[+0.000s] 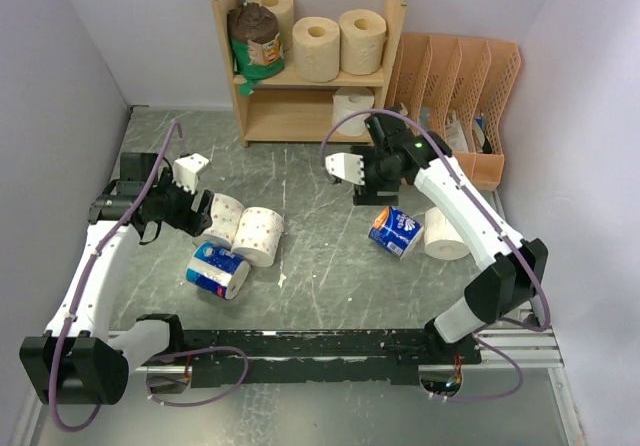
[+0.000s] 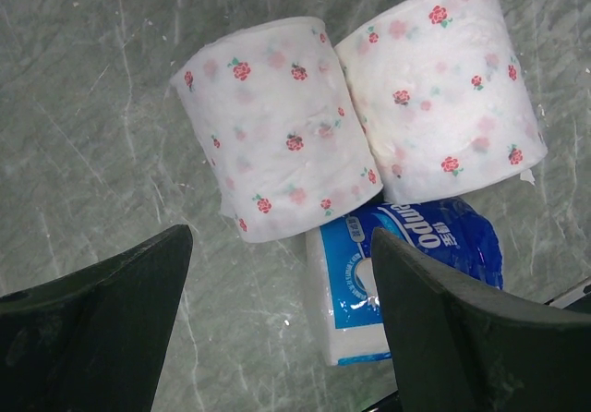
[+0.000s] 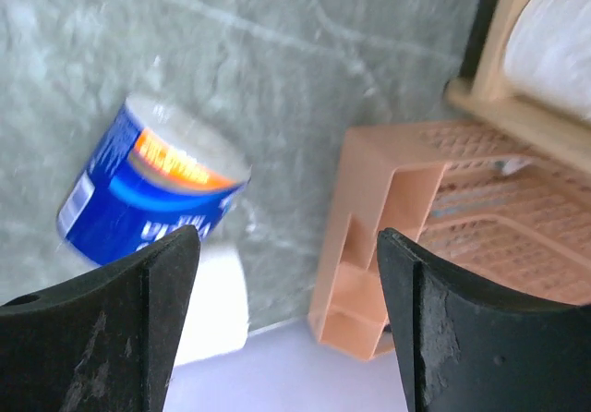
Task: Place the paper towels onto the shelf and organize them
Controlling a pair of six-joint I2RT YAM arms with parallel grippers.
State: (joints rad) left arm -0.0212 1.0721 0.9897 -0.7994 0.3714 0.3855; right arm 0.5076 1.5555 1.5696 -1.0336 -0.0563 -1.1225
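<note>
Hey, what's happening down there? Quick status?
Both open, empty: left tool over two floral rolls, right tool near a blue roll. Shelf holds five rolls; five left on table. Nothing seen blocking.

Wooden shelf against the far wall: its upper tier is filled side to side by three tan rolls and a green-and-brown wrapped roll. The lower tier holds one white roll at its right end, with open room left of it. A peach file organizer stands at the shelf's right side. On the table, a bare lane runs up the middle, between two flowered rolls with a blue roll on the left and a second blue roll beside a plain roll on the right
</note>
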